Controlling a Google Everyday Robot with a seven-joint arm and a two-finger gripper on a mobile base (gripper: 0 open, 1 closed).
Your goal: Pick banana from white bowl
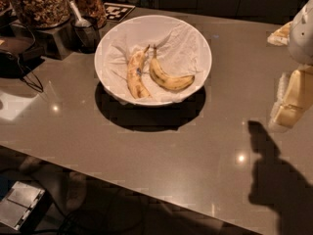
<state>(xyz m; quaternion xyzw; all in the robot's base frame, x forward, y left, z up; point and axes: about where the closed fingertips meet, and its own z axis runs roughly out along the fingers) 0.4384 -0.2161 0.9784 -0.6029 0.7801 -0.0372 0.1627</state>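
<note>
The white bowl (204, 47) stands on the desk (146, 146), upper centre of the frame, lined with crumpled white paper. The banana (169, 79), strongly curved and speckled, lies in the right half of the bowl with its dark stem pointing to the upper edge. A straighter, paler banana (135, 75) lies just beside it on the left. The hand (287, 112) hangs at the right edge of the frame, well apart from the bowl; it is open. A jar (39, 4) stands at upper left.

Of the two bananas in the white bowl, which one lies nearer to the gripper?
The curved, deeper-yellow banana; the straighter, paler banana lies farther from the gripper at the right edge.
</note>
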